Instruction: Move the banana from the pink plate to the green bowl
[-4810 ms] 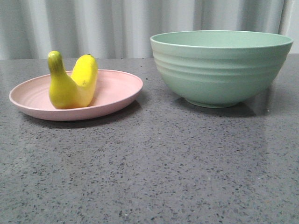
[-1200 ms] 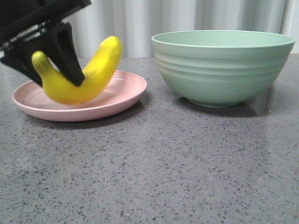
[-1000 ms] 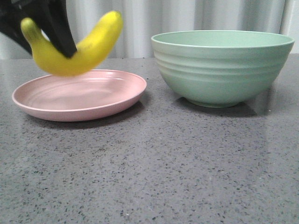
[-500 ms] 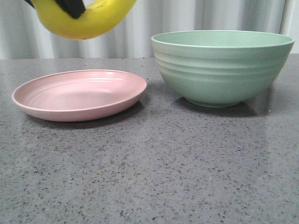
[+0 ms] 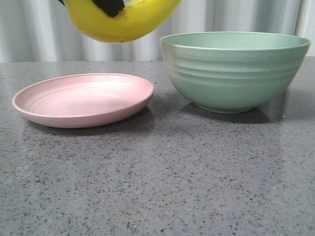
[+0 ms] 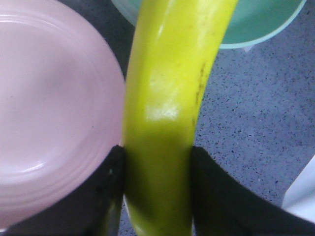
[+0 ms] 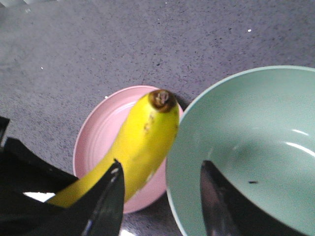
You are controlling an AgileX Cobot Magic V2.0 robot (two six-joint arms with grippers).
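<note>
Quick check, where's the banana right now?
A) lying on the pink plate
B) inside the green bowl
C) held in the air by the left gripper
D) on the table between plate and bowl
C: the left gripper is clamped on the banana, which hangs in the air above the gap between the bare plate and the bowl, touching neither.
</note>
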